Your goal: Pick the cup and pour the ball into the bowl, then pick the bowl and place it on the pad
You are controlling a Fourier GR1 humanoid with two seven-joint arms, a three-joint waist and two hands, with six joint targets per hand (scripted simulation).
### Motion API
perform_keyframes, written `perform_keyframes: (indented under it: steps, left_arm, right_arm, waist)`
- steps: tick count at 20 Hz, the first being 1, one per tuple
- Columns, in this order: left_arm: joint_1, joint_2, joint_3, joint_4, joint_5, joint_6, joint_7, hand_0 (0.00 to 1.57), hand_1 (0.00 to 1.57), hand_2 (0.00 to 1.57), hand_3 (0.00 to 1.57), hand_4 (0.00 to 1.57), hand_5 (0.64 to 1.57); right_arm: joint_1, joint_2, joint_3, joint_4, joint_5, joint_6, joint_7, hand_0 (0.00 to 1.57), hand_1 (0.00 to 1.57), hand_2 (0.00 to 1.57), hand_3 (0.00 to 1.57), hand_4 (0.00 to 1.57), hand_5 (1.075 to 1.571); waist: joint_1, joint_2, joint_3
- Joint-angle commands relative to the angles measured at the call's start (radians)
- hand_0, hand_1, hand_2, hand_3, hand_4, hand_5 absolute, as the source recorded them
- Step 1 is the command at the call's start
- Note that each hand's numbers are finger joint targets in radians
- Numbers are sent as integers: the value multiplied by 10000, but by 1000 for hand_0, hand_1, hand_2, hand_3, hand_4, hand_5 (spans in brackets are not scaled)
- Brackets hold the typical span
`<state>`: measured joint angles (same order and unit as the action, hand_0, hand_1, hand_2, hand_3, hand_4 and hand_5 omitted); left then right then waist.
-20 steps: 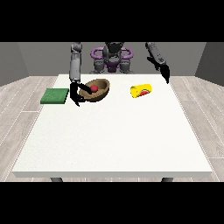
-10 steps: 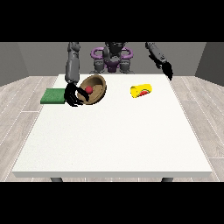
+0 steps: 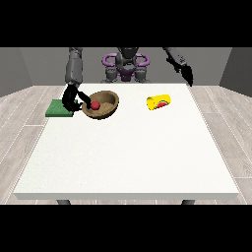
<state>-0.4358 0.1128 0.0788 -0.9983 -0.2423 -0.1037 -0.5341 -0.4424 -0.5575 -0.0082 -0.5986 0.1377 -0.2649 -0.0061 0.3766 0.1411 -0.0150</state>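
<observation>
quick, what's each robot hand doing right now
Robot hand at the view's left: closed on the rim of the tilted wooden bowl, red ball inside.
Robot hand at the view's right: holding nothing, raised; fingers cannot be told.

The pad (image 3: 59,109) is partly covered at its 3 o'clock end by the hand (image 3: 74,100), whose finger positions cannot be made out.

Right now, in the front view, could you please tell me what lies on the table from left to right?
Flat green square pad → brown wooden bowl, tilted, with the red ball inside it → yellow cup lying on its side. The black hand at the view's left overlaps pad and bowl, so I leave it unordered.
</observation>
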Motion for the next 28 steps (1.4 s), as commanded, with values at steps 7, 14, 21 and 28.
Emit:
perform_keyframes:
  steps: [7,14,21,28]
  left_arm:
    - [1089,515,1045,1241,426,399,-72,0,0,0,0,0,732]
    - [824,1805,2273,1843,1195,218,-1566,0,0,0,0,0,677]
    - [694,2835,3147,1732,2231,-1007,-3089,0,0,0,0,667,1153]
    - [1053,3186,3554,581,2940,-1450,-2966,0,0,0,0,891,1183]
  right_arm:
    - [-822,-2790,1932,-1466,1762,3629,1782,1571,1571,1571,1571,1571,1554]
    - [-1420,-2773,1143,-1907,2059,3400,1186,1571,1571,1571,1470,1571,1534]
    - [-1093,-2634,-265,-426,1780,1335,-513,1571,1571,1571,1549,1444,1562]
    - [-1176,-2251,-1602,1370,1001,604,-2377,1571,1571,1571,1571,1321,1554]
  waist:
    - [-2122,-2007,131]
    - [-2872,-479,143]
    - [-2347,1720,161]
    - [-2191,2684,183]
